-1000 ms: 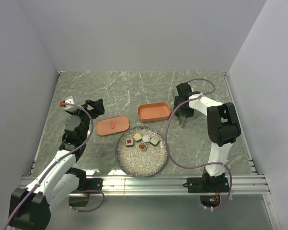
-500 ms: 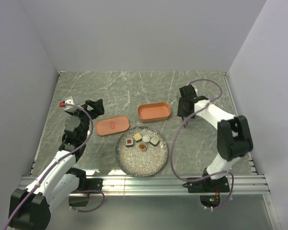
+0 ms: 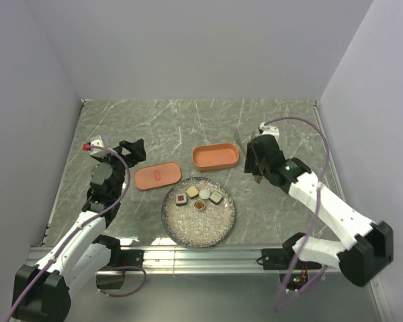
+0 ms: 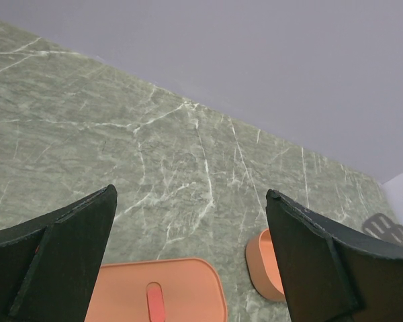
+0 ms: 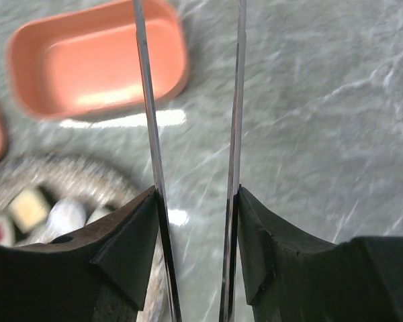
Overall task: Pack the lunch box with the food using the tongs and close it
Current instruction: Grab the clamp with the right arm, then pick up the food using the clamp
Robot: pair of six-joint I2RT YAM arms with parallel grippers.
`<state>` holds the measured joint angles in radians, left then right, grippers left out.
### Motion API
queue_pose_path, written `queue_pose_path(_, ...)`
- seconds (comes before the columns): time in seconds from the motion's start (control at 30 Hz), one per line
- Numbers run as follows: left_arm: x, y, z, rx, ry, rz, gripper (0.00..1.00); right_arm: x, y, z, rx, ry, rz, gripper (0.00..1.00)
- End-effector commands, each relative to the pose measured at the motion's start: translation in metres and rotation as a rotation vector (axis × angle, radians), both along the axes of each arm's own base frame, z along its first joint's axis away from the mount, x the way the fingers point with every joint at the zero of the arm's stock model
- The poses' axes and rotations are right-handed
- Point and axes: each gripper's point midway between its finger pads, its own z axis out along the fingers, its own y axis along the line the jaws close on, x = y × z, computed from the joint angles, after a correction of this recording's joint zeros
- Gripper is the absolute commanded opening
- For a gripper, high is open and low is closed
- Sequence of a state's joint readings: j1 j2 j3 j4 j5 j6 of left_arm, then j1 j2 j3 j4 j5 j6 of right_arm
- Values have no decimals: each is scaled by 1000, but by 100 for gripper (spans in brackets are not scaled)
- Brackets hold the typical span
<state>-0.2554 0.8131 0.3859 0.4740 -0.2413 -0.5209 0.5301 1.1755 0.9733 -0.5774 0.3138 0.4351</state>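
The salmon-orange lunch box stands open and empty behind the plate; it also shows in the right wrist view and the left wrist view. Its lid lies flat to the left, below my open left gripper. Several pieces of food sit on the speckled plate. My right gripper is shut on the tongs. Their two thin metal arms run between its fingers, and their tip points toward the box's right end.
Grey walls enclose the marble table on three sides. A metal rail runs along the near edge by the arm bases. The right arm's cable loops above the table at the right.
The right arm has swung up and stretched out to the right. Its jaws have narrowed onto the tongs, which now stand off the table. The left arm has not moved.
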Motion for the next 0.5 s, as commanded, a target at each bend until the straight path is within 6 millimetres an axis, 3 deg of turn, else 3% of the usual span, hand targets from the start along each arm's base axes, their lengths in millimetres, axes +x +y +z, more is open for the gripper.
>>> queue_pose_path(0.0,-1,3,14,-21,-48,10,99,-29,2,34,61,-99,5,54)
queue_pose_path(0.23,-1,4,14,-22,-45,15,99,-89,27,40,190,-124,164,53)
queue_pose_path(0.47,1,3,12,-21,-38,10,99,-134,40,8,243,-63,313,50)
